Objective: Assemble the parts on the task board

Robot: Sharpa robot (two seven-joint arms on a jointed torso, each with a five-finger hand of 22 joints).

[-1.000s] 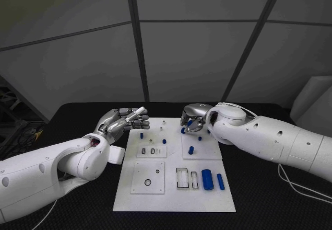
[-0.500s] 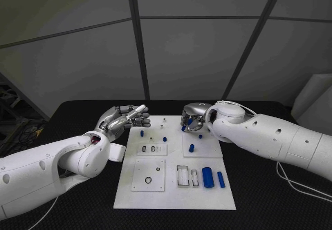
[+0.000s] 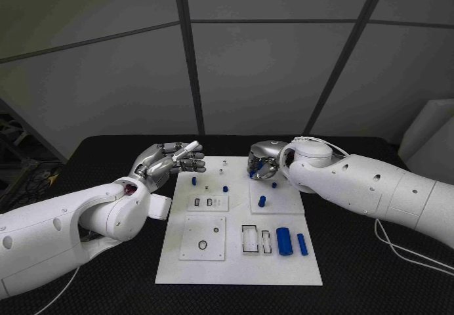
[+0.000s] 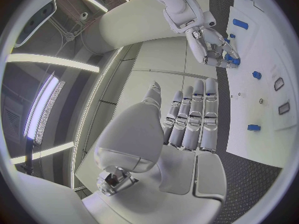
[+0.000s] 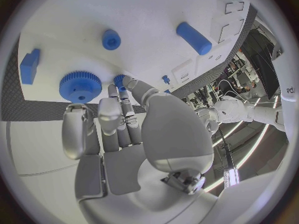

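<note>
Right hand (image 3: 264, 162) curled over task board (image 3: 239, 262)

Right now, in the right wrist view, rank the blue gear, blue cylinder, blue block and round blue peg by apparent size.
1. blue gear
2. blue cylinder and blue block: too alike to rank
3. round blue peg

Left hand (image 4: 181, 134) fingers straight, empty, right hand (image 4: 212, 47) over task board (image 4: 261, 64), blue parts (image 4: 240, 23)

Blue parts (image 3: 284, 243), white task board (image 3: 237, 269)
</note>
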